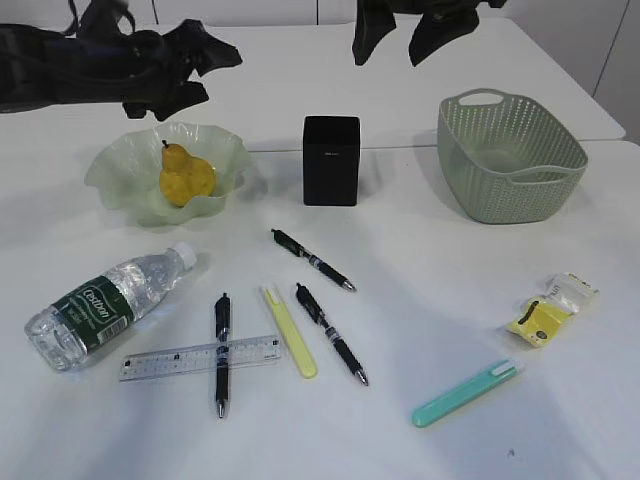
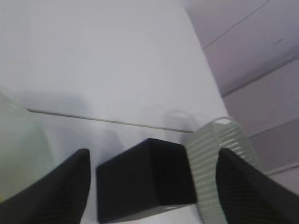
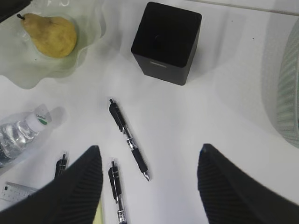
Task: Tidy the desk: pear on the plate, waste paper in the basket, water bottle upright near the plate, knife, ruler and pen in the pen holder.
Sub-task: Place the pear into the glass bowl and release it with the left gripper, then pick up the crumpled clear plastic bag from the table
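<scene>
Left of the pen holder (image 1: 331, 160), the pear (image 1: 184, 176) sits in the plate (image 1: 120, 165); the basket (image 1: 508, 155) stands to its right. Before the holder lie 3 pens (image 1: 313, 260), the ruler (image 1: 198, 357), the toppled water bottle (image 1: 105, 304) and the waste paper (image 1: 551, 308). Both the left gripper (image 2: 152, 186) and the right gripper (image 3: 149, 186) hang wide open, holding nothing.

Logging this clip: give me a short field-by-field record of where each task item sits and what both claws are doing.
pear: lying in the plate
plate: back left of the desk
water bottle: on its side, front left
waste paper: on the desk, front right, outside the basket
basket: back right, nothing seen inside
ruler: flat on the desk, with a black pen across it
pen holder: upright, centre back, no tools seen in it
left claw: open, raised, holding nothing
right claw: open, raised above the pens, holding nothing
</scene>
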`<state>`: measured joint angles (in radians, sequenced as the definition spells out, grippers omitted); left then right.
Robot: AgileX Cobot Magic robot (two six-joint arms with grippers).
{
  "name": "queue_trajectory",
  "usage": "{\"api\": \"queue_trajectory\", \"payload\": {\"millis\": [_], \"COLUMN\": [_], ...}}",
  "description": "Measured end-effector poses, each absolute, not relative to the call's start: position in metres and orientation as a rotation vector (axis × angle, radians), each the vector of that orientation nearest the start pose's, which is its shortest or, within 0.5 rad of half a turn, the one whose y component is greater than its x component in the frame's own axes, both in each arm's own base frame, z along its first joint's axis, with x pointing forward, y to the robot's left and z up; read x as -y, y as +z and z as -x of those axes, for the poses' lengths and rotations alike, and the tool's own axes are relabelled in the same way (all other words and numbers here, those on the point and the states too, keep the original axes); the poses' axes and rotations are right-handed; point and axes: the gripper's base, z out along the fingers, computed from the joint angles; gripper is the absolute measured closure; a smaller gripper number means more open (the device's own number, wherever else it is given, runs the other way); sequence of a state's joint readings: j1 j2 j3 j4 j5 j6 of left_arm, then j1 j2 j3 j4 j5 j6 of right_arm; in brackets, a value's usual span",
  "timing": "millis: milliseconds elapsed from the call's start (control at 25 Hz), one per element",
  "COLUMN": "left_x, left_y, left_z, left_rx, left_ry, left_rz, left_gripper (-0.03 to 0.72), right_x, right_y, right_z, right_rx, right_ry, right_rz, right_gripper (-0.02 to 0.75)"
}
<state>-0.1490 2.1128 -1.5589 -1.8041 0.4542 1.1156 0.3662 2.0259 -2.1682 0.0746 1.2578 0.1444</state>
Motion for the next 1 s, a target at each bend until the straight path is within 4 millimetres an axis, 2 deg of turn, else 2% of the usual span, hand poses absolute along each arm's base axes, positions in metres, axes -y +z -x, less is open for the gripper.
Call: {"api": "queue_trajectory", "payload": {"millis": [160, 320, 520, 800, 1000], "left_x": [0.093, 0.074, 0.069, 0.076, 0.074], "left_y": [0.228, 0.23, 0.233, 0.229, 0.232], "left_z": [-0.476, -0.471, -0.461, -0.443, -0.433], "left_rx": [-2.001, -2.022, -2.039, -2.15, -2.239], "left_ry": [-1.193, -1.309, -1.438, -1.492, -1.393], "left_rz": [0.267, 0.227, 0.091, -0.159, -0.318], "left_gripper": [0.13, 0.154, 0.16, 0.161, 0.161], "right_x": [-0.166, -0.167, -0.167, -0.168, -0.168], "right_y": [0.36, 0.361, 0.361, 0.361, 0.361], "right_z": [-0.413, -0.412, -0.412, -0.412, -0.412], "right_rx": [-2.608, -2.609, -2.61, -2.61, -2.611], "right_ry": [0.294, 0.313, 0.319, 0.321, 0.326], "right_rz": [0.283, 0.282, 0.28, 0.28, 0.277], "right_gripper": [0.236, 0.236, 0.236, 0.236, 0.236]}}
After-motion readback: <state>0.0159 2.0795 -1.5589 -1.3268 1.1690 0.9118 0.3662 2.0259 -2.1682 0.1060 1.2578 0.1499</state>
